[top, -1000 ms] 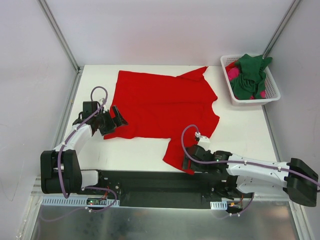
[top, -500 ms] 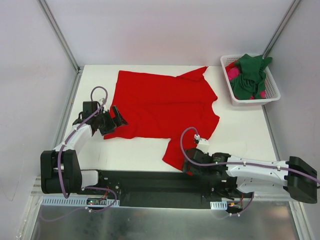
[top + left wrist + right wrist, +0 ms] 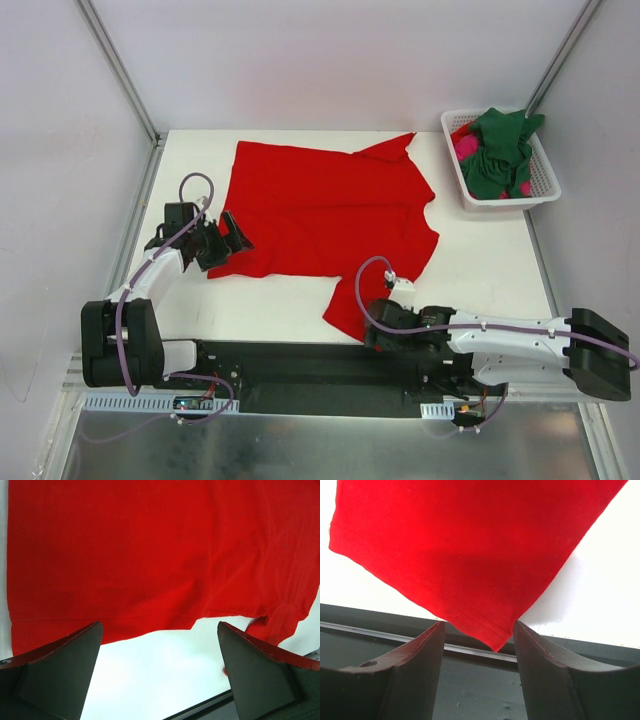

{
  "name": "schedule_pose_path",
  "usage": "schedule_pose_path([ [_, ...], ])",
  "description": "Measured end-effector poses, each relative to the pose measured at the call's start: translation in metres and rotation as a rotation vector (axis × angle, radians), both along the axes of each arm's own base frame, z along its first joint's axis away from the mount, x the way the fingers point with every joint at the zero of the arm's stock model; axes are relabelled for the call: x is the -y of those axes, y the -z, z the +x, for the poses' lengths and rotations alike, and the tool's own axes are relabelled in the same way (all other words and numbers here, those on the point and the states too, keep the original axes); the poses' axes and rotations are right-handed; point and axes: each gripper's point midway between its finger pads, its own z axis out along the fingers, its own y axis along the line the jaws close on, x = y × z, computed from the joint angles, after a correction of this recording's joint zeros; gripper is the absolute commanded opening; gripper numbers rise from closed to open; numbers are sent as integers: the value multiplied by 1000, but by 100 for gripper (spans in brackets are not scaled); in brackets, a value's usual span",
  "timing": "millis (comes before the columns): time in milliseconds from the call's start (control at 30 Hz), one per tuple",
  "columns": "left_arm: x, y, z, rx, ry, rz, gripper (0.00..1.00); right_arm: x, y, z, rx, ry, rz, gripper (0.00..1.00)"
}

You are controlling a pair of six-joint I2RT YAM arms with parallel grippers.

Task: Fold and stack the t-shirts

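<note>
At the near edge of the white tabletop (image 3: 470, 270), the right claw (image 3: 479, 630) sits low with its jaws partly apart. The pointed corner of the red t-shirt (image 3: 320, 215)'s near sleeve lies in the gap between them, unclamped, and its tip reaches the black base plate (image 3: 300, 365) that carries the arms. Farther back on the left, the left claw (image 3: 232, 232) stands with its jaws spread wide at the shirt's near-left corner, the stitched hem running across between its fingers; whether they touch the cloth cannot be told. The red shirt lies spread flat across the middle of the tabletop. In the far right corner, a white slotted basket (image 3: 545, 185) holds the dark green t-shirt (image 3: 498, 150), bunched on top of the magenta-pink t-shirt (image 3: 465, 147).
</note>
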Motion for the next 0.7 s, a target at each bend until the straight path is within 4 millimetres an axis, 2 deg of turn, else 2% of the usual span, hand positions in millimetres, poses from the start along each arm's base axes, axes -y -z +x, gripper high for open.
schedule_pose_path([
  [267,0,0,0,-1,0,0,99,2,4,-11,-36,-5,-2,60],
  [433,0,0,0,-1,0,0,99,18,18,-20,-77,-10,-69,59],
  [700,0,0,0,-1,0,0,99,21,20,-21,-79,-9,-86,60],
])
